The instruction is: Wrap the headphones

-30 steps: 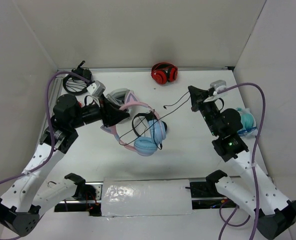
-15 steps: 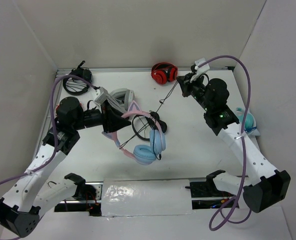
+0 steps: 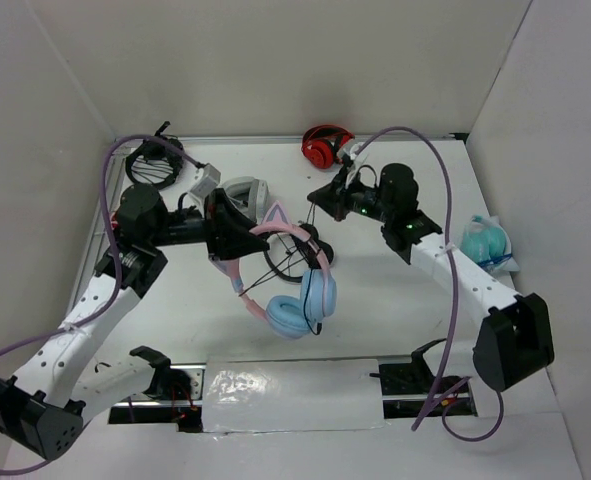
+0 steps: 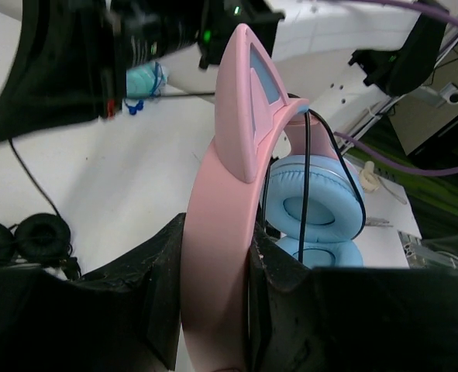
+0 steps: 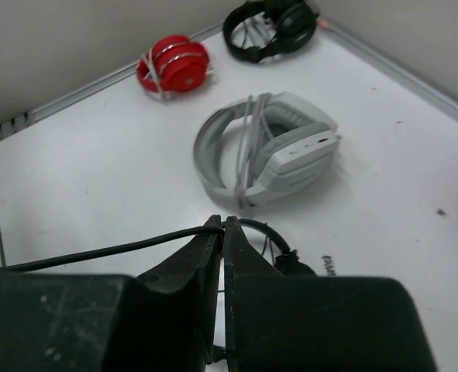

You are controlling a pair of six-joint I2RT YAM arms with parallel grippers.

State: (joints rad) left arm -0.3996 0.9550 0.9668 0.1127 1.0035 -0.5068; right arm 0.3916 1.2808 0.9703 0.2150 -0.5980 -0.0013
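Consulting the wrist views, unlike overhead, you saw right gripper [image 5: 223,224] closed on cable [image 5: 97,253], left gripper [image 4: 213,242] clamping headphones [image 4: 236,132].

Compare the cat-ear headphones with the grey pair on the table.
Colour: the cat-ear headphones have a pink band and blue cups; the grey pair is pale grey all over.
Pose: the cat-ear headphones hang from the left tool, clamped on the band; the grey pair lies on the table.
Cable: the cat-ear headphones' dark cable runs loose to the right tool, which pinches it; the grey pair's is wound round it.
Both are over-ear and corded.
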